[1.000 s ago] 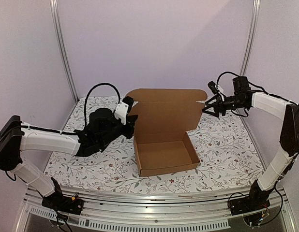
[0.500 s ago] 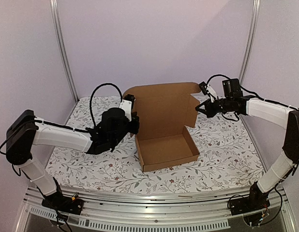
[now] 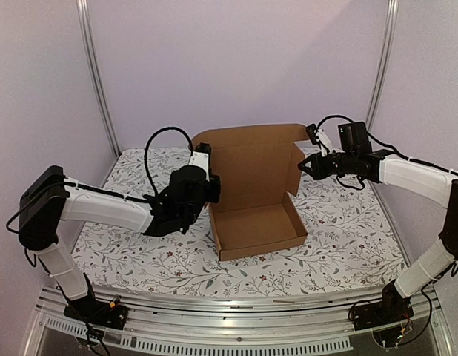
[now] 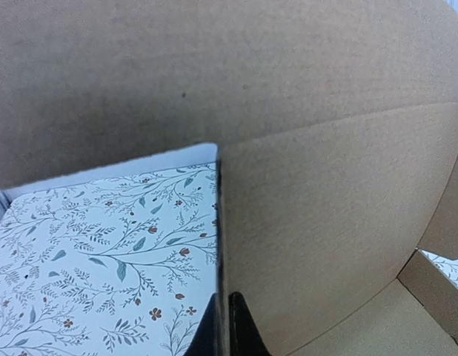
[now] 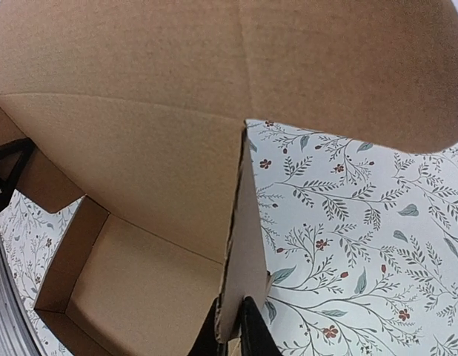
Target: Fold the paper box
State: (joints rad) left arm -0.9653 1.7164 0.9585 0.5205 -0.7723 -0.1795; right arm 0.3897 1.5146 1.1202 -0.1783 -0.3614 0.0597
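Floral table (image 3: 125, 245); left claw (image 4: 227, 330) and right claw (image 5: 230, 330) pinch opposite edges of the paper box (image 3: 255, 226).

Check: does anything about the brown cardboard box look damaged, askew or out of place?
Nothing stands out. The brown corrugated cardboard box sits intact with its lid raised, the left gripper and right gripper each pinching one side of the lid.

White arm shells (image 3: 103, 209), black joints (image 3: 186, 194), looping black cables (image 3: 168, 128).
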